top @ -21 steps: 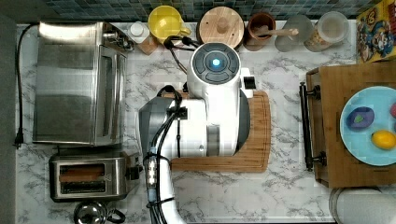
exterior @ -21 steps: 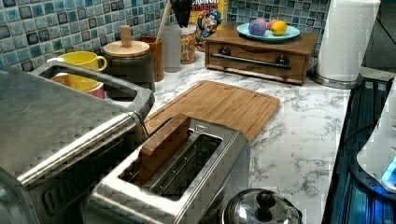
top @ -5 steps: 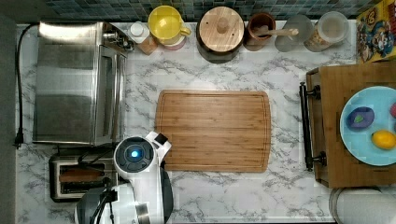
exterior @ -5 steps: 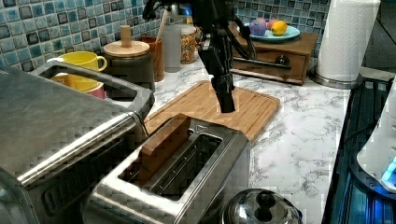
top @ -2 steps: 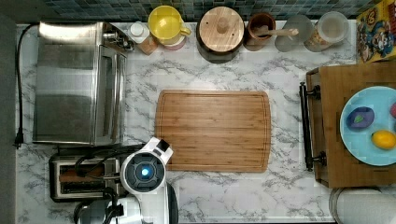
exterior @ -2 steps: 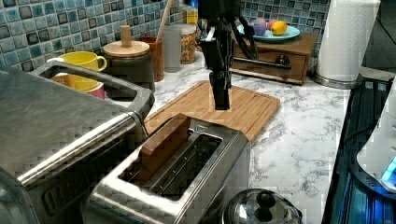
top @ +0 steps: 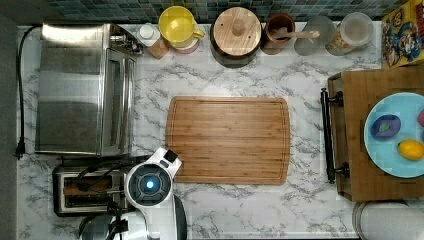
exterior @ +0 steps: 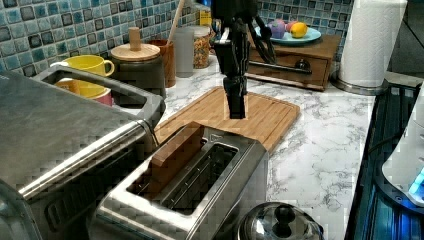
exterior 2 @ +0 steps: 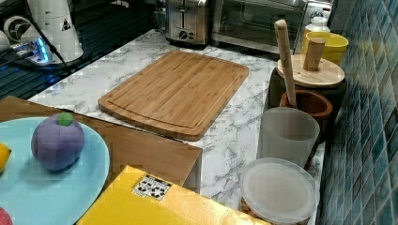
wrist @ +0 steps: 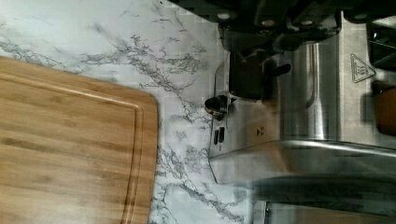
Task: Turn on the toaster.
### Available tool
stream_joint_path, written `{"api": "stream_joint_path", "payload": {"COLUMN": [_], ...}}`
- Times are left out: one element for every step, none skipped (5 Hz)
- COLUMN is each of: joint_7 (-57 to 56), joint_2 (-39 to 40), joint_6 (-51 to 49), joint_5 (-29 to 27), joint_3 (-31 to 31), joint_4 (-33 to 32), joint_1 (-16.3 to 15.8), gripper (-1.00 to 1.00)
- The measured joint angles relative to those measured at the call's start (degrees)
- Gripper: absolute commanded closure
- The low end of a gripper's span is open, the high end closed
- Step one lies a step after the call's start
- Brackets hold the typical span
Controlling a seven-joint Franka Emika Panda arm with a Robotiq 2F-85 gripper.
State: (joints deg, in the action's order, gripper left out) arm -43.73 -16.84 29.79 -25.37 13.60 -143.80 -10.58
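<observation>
- Kettle [exterior: 280, 226]: round, shiny, black knob on its lid; nearest item in the left view, just beside the toaster.
- Toaster [exterior: 192, 185]: boxy stainless steel with two long top slots, standing on the marble surface [top: 250, 210] at the top view's lower left, just below the toaster oven. A brown slice [exterior: 172, 155] stands in one slot, its top above the rim. Black lever [wrist: 217, 105] projects from the end face that looks toward the cutting board.
- Toaster oven [top: 85, 90]: large, steel, beside the toaster.
- Tool [exterior: 236, 102]: dark, pointing down at a slight tilt, hanging above the toaster's lever end at the near edge of the cutting board in the left view. Its fingers are closed.
- Cutting board [top: 228, 140]: bamboo, flat, mid-surface, bare.
- Yellow mug [top: 178, 25], lidded wooden jar [top: 236, 30]: along the tiled wall.
- Blue plate [exterior: 287, 37]: on a wooden box, farthest in the left view, carrying fruit.
</observation>
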Motion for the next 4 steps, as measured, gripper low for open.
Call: {"api": "stream_joint_path", "payload": {"joint_7": [0.00,0.20,0.25,1.04], "joint_2": [2.07,4.21,5.87,7.33], "joint_6": [0.36,0.59,1.68,1.82], "joint_5": [-0.03,0.01,0.07,1.38], "joint_3": [0.53,1.42,1.76,1.63], "joint_4": [0.00,0.11,0.11,0.45], "joint_1": [-0.34,-0.29,-0.27,-0.25], "gripper": [1.00,1.00,1.00,1.00]}}
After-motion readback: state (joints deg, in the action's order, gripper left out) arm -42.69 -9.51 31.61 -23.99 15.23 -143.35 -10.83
